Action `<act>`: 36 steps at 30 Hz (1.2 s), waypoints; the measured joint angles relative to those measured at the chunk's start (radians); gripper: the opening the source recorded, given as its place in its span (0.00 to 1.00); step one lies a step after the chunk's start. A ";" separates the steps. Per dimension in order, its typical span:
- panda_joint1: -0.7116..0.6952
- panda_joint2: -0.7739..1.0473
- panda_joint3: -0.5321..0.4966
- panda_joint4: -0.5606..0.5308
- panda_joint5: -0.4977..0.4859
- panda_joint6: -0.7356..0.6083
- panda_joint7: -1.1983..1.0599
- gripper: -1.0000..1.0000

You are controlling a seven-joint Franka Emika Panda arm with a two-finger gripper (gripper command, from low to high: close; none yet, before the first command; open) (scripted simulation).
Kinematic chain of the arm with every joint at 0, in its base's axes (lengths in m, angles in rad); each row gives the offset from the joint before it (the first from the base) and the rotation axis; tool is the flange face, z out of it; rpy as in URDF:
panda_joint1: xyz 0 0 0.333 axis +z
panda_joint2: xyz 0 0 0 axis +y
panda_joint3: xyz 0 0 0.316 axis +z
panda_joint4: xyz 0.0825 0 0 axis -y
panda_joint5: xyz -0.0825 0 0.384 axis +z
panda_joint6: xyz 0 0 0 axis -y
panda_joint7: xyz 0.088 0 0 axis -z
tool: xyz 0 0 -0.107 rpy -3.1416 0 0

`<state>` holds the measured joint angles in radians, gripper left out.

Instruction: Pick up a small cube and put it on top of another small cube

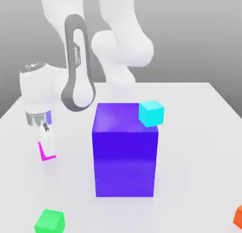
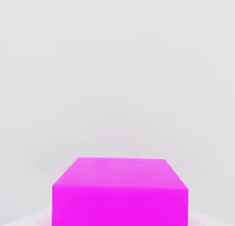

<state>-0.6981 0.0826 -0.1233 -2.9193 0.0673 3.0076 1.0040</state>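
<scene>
While the gripper [image 1: 47,144] sits clamped on the small cube [image 1: 46,154], pinched between its fingers low on the table [image 1: 198,132], grasping looks done; lifting and stacking remain

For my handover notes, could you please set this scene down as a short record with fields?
claw: down at the table, shut on the magenta cube
magenta cube: on the table at the exterior view's left, mostly hidden by the fingers there
big blue-violet block: centre of the table
cyan cube: by the block's upper right corner in the exterior view
green cube: near front edge, left
orange cube: front right, cut by the frame
</scene>
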 joint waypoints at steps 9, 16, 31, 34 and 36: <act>0.065 -0.095 0.018 0.058 -0.019 -0.156 0.051 0.00; 0.173 -0.016 0.073 0.250 0.023 -0.267 0.117 0.00; 0.340 0.231 0.146 0.593 -0.079 -0.366 0.359 0.00; 0.344 0.285 0.143 0.598 -0.082 -0.317 0.362 1.00; 0.344 0.285 0.143 0.598 -0.082 -0.317 0.362 1.00</act>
